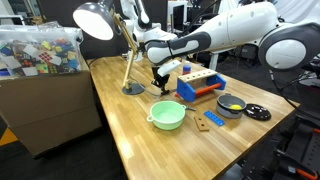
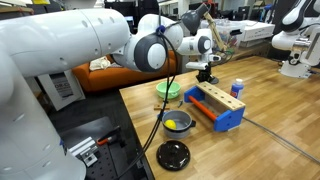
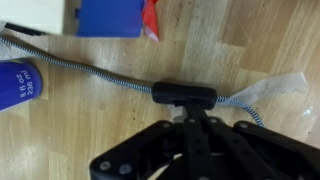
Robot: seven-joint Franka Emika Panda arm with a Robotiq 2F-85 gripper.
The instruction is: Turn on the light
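Black claw [image 3: 188, 100] sits low over the black inline switch [image 3: 184, 95] on the braided cord, grip unclear; press squarely, grey-domed wood-armed lamp [image 1: 97, 20] stands at table's far corner.

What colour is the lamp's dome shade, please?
Grey metal; the lamp's dome shade shows best in an exterior view.

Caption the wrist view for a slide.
Gripper poised over the lamp cord's inline switch on the wooden table.
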